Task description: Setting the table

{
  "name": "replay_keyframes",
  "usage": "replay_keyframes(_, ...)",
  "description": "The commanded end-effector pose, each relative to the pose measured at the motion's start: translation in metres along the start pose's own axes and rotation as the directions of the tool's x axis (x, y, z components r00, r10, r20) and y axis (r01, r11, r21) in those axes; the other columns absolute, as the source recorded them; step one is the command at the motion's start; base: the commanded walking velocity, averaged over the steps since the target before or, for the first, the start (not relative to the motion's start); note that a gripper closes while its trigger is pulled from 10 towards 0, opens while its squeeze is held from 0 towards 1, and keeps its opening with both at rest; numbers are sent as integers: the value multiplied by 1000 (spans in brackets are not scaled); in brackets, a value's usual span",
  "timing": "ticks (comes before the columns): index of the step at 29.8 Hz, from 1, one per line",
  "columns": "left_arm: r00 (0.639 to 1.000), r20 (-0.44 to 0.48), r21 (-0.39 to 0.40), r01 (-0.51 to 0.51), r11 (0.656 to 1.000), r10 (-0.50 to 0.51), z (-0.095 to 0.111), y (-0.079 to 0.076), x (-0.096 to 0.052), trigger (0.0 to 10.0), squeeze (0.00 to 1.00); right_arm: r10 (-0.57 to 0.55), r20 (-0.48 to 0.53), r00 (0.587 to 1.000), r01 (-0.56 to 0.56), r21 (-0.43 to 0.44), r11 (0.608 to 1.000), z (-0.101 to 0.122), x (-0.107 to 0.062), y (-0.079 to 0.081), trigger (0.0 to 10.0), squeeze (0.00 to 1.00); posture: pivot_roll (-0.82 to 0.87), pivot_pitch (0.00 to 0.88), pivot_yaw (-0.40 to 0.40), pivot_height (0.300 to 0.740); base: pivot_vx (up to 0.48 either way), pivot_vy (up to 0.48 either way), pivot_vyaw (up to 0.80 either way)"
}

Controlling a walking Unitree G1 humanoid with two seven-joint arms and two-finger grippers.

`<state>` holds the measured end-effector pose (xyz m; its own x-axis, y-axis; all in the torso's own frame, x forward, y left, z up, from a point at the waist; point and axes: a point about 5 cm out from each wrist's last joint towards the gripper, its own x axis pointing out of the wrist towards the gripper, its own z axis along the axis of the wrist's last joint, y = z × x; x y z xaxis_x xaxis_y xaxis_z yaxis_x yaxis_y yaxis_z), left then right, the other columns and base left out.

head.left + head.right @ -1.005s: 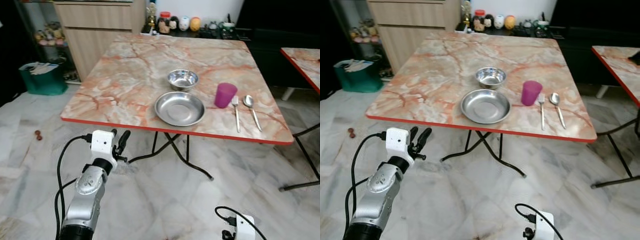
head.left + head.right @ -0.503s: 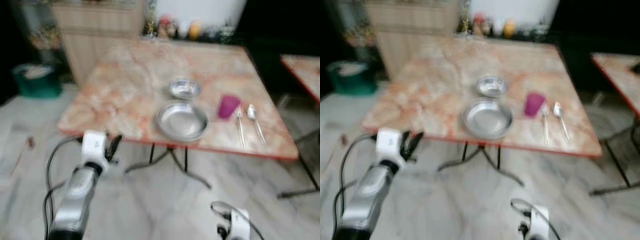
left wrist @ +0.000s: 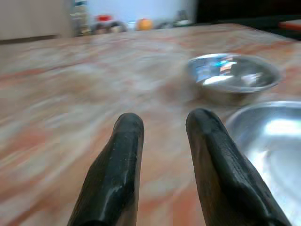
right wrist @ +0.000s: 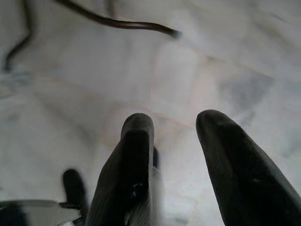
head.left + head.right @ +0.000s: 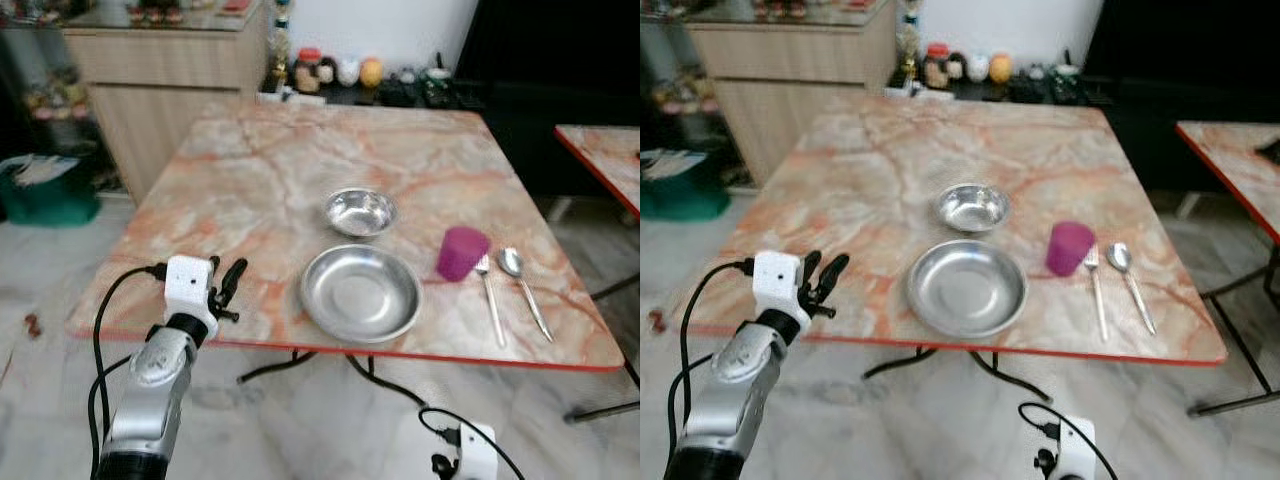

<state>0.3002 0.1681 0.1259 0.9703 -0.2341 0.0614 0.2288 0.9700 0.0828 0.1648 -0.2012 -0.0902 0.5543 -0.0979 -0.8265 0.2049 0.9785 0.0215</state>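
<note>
Left gripper [image 5: 225,285], fingers parted and empty, hovers over the table [image 5: 240,180] edge; approach the plate [image 5: 360,293] rim low and level; right gripper [image 4: 174,141] hangs idle, also parted.

Green bin [image 5: 42,190] beside wooden cabinet [image 5: 165,85]

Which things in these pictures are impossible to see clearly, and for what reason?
- Jars and figurines behind the table: too small to identify, left eye view.
- Fork prongs: partly behind the purple cup, right eye view.
- Plate: cut off by the picture's edge, left wrist view; the small bowl is blurred.
- Second table: cut off by the edge.
</note>
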Motion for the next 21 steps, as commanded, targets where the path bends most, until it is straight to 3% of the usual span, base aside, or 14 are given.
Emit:
replay_keyframes(1, 1000, -15, -23, 23, 999, -24, -4, -7, 1, 10000, 0, -26, 10, 1000, 26, -15, 1000, 3, -1, -11, 10000, 0, 142, 0, -34, 740, 330, 0, 0)
replay_keyframes(10, 990, -140, -163, -25, 986, 2, -3, -5, 4, 10000, 0, -19, 6, 1000, 20, -31, 999, 2, -1, -10, 10000, 0, 137, 0, -21, 740, 30, 0, 0)
replay_keyframes(11, 990, -141, -179, -24, 984, -2, -2, -5, 3, 10000, 67, -19, 5, 1000, 19, -31, 999, 1, -1, -10, 10000, 0, 137, 0, -21, 740, 0, 0, 0)
replay_keyframes(12, 990, -138, -165, -14, 986, -9, 2, -5, 1, 10000, 1000, -18, 3, 1000, 18, -34, 999, 1, -1, -10, 10000, 0, 135, 0, -19, 740, 0, 0, 0)
replay_keyframes(18, 987, -160, -201, -37, 979, 4, 9, -2, -8, 10000, 1000, -17, -3, 1000, 17, -37, 999, 0, -1, -10, 10000, 0, 139, 0, -17, 740, 0, 0, 0)
replay_keyframes(21, 977, -213, -243, -54, 968, 1, 10, -1, -13, 10000, 1000, -16, -5, 1000, 16, -41, 999, -1, -1, -10, 10000, 0, 145, 0, -20, 740, 0, 0, 0)
